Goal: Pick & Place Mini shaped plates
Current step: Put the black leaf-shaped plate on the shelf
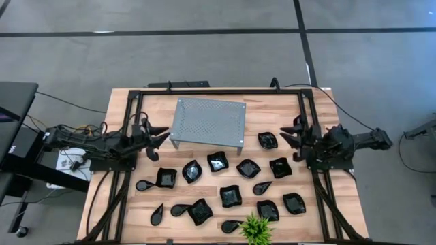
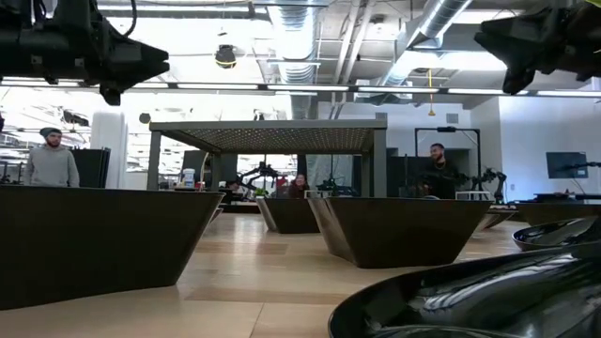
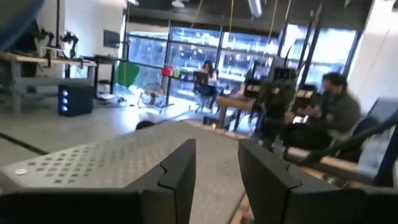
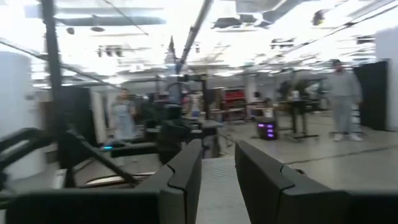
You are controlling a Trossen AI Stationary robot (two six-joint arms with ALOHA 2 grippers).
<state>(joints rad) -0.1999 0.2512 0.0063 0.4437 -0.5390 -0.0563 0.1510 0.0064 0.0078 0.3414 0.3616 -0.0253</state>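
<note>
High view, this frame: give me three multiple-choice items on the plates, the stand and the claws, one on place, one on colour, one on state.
1. Where is the grey perforated stand relative to the mini plates?
A. Toward the far edge of the table, plates in front of it
B. Under the green plant
C. Off the table

2. What colour are the mini plates?
A. White
B. Glossy black
C. Red

3. What do the left claw and right claw hold?
A. One plate each
B. The stand between them
C. Nothing; both open and empty

Answers:
1 A: the stand sits beyond the plates, and the green plant is at the near edge.
2 B: every dish is shiny black.
3 C: both wrist views show a clear gap between the fingers.
</note>
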